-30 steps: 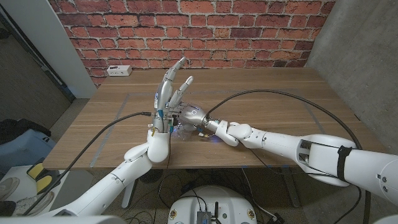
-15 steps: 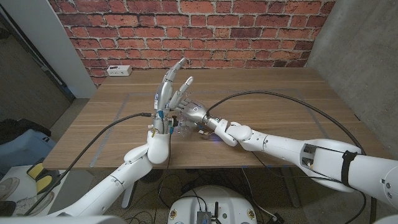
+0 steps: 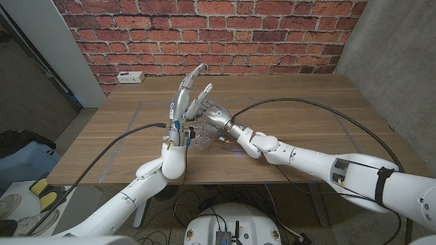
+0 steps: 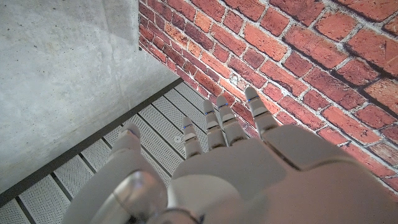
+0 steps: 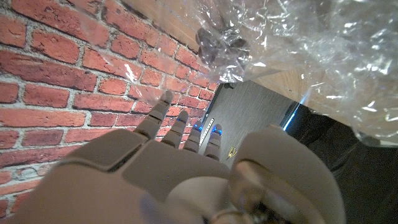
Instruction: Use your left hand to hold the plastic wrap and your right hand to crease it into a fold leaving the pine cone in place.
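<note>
Overhead, the table (image 3: 306,116) runs wide before a brick wall (image 3: 272,34), with a white socket strip (image 3: 129,77) at its far left edge. Both arms come in from the near corners and meet a little left of the table's middle.

The left arm rises steeply, so the left hand (image 3: 185,102) stands upright, its fingers (image 3: 193,76) spread and pointing up and away toward the wall. It grips nothing that can be seen. In the left wrist view the same hand (image 4: 249,168) shows its palm, with straight fingers (image 4: 255,112) held apart against brick and a perforated ceiling.

The right arm lies low across the table with a black cable (image 3: 327,112) arching over it. The right hand (image 3: 214,117) sits just beside the left hand, on its right. In the right wrist view its fingers (image 5: 158,115) reach out fairly straight and apart; whether they touch the wrap cannot be told.

The wrap (image 3: 197,136) is a small crumpled clear patch on the table between the two hands. In the right wrist view it is a wrinkled, glinting sheet (image 5: 311,56). Its long axis cannot be told.

The pine cone (image 5: 219,41) is a small dark lump under the wrap near its edge; which way it points cannot be told.
</note>
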You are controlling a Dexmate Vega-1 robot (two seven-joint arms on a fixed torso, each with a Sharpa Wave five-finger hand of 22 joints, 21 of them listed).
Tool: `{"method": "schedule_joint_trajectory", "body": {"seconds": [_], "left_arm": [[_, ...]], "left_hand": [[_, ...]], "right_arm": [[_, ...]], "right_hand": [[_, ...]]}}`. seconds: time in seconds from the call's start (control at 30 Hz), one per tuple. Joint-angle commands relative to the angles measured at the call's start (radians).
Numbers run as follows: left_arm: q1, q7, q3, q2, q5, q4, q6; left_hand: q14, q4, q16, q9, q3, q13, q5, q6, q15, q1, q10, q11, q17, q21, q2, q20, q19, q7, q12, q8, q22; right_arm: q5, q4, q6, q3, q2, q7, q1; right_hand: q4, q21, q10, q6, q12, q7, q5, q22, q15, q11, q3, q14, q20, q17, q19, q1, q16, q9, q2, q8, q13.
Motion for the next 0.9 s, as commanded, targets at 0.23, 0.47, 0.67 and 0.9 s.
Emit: {"method": "schedule_joint_trajectory", "body": {"seconds": [0.23, 0.47, 0.67, 0.9], "left_arm": [[-0.011, 0.002, 0.007, -0.004, -0.003, 0.006, 0.010], [-0.014, 0.001, 0.009, -0.005, -0.008, 0.010, 0.014], [-0.016, 0.002, 0.009, -0.005, -0.012, 0.013, 0.014], [-0.022, 0.001, 0.010, -0.005, -0.016, 0.021, 0.010]], "left_hand": [[0.006, -0.005, 0.004, 0.003, 0.016, -0.006, 0.006, -0.001, -0.011, 0.012, 0.003, -0.006, -0.002, -0.001, 0.013, -0.002, 0.002, 0.003, -0.004, -0.004, 0.001], [0.009, -0.008, 0.005, 0.002, 0.022, -0.011, 0.005, -0.001, -0.013, 0.019, 0.004, -0.008, -0.003, -0.001, 0.018, -0.002, 0.004, 0.003, -0.007, -0.004, 0.000], [0.010, -0.009, 0.004, 0.002, 0.026, -0.015, 0.004, 0.000, -0.014, 0.023, 0.006, -0.007, -0.004, -0.002, 0.021, -0.003, 0.004, 0.003, -0.008, -0.003, 0.000], [0.011, -0.011, 0.005, 0.001, 0.030, -0.019, 0.002, 0.001, -0.015, 0.028, 0.007, -0.007, -0.005, -0.003, 0.025, -0.004, 0.004, 0.005, -0.010, -0.002, -0.001]], "right_arm": [[0.318, 0.079, 0.238, 0.105, 0.023, 0.276, 0.003], [0.327, 0.139, 0.277, 0.084, 0.061, 0.373, 0.039], [0.293, 0.121, 0.222, 0.061, 0.075, 0.432, 0.052], [0.266, 0.075, 0.107, 0.047, 0.081, 0.510, 0.055]], "right_hand": [[-0.016, -0.041, -0.047, -0.051, -0.074, 0.054, 0.019, -0.004, -0.053, 0.036, 0.009, -0.058, -0.069, -0.058, -0.009, -0.183, -0.047, -0.007, -0.023, -0.053, -0.015], [-0.030, -0.080, -0.105, -0.127, -0.113, 0.070, 0.030, -0.006, -0.045, 0.036, 0.026, -0.114, -0.089, -0.101, -0.041, -0.192, -0.067, -0.008, -0.030, -0.067, -0.017], [-0.026, -0.141, -0.169, -0.181, -0.131, 0.064, 0.035, -0.006, -0.047, 0.019, 0.036, -0.202, -0.055, -0.129, -0.132, -0.217, -0.075, -0.009, -0.031, -0.065, -0.016], [-0.007, -0.184, -0.241, -0.227, -0.135, 0.071, 0.026, -0.005, -0.043, 0.010, 0.044, -0.304, -0.043, -0.132, -0.260, -0.293, -0.070, -0.010, -0.017, -0.065, -0.016]]}}
